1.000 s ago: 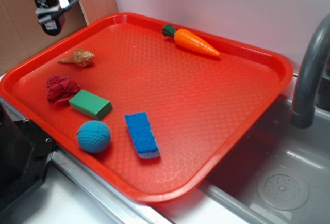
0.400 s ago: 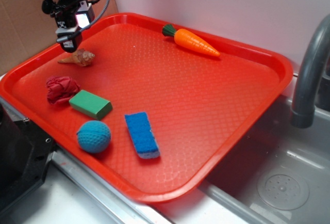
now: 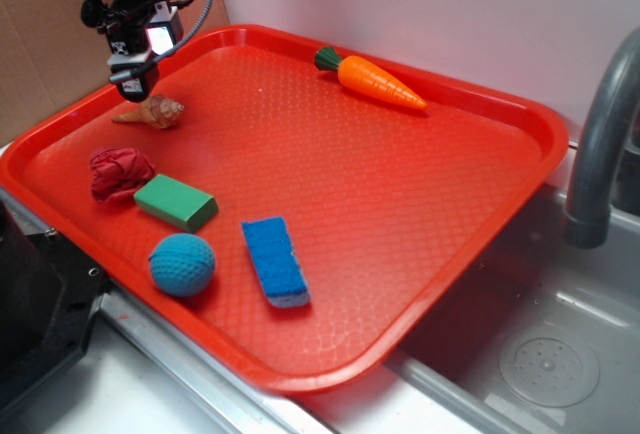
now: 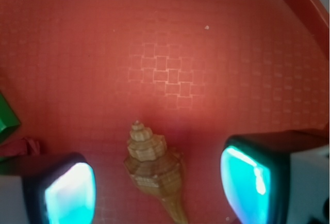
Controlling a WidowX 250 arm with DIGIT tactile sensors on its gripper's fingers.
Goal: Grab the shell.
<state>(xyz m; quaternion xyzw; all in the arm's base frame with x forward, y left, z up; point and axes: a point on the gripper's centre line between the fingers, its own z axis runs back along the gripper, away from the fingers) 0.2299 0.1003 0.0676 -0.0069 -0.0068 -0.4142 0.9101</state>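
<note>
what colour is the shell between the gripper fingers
Tan-beige with ridged spiral bands; the shell shows best in the wrist view.

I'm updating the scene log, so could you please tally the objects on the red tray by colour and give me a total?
Tan: 1, the shell
Orange: 1, the carrot
Dark red: 1, the wrinkly lump
Green: 1, the block
Blue: 2, the ball and the sponge
Total: 6 on the tray
</note>
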